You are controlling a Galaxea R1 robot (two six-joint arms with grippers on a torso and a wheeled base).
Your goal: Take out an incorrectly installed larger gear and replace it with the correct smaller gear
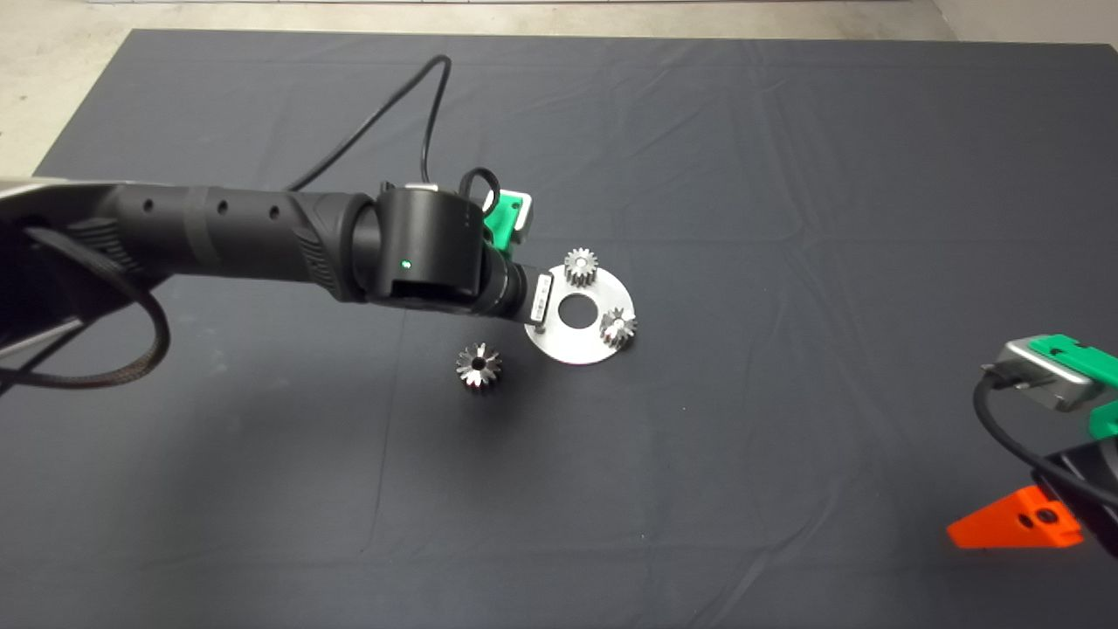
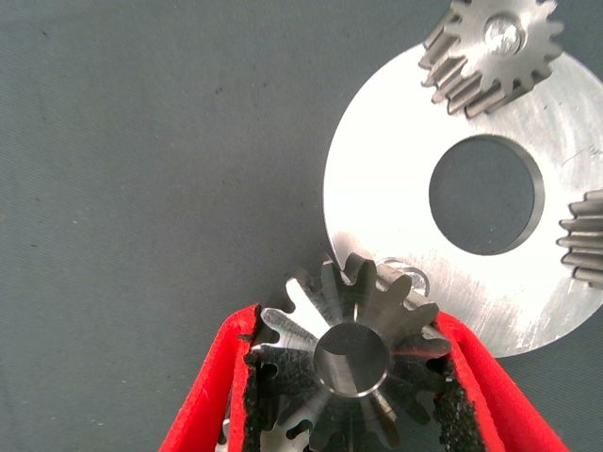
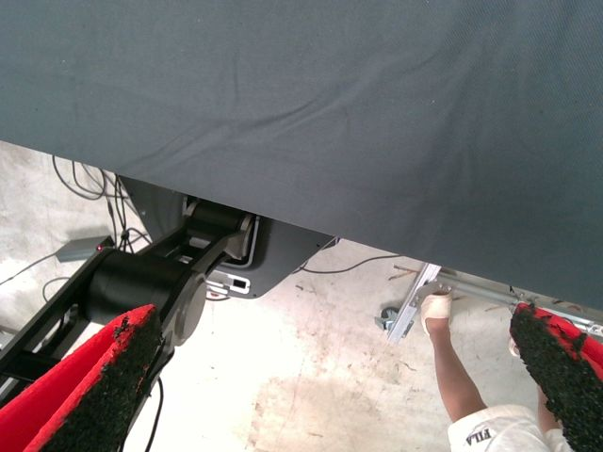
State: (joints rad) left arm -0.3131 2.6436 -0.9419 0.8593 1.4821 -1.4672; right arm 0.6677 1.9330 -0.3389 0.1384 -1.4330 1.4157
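The smaller gear point(image 2: 350, 363) is clamped between the left gripper's point(image 2: 350, 331) fingers point(image 2: 203, 410) at the rim of the steel plate point(image 2: 377, 169), beside its free pin point(image 2: 415, 278) (the larger gear point(image 1: 478, 365) lies off on the surface). Next, I judge, comes centring the bore over that pin and lowering; the right gripper point(image 3: 330, 358) idles with fingers wide

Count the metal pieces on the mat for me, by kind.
Small gears: 3 (one held in the left hand, two on the plate)
Large gear: 1
Round plate: 1
Total: 5
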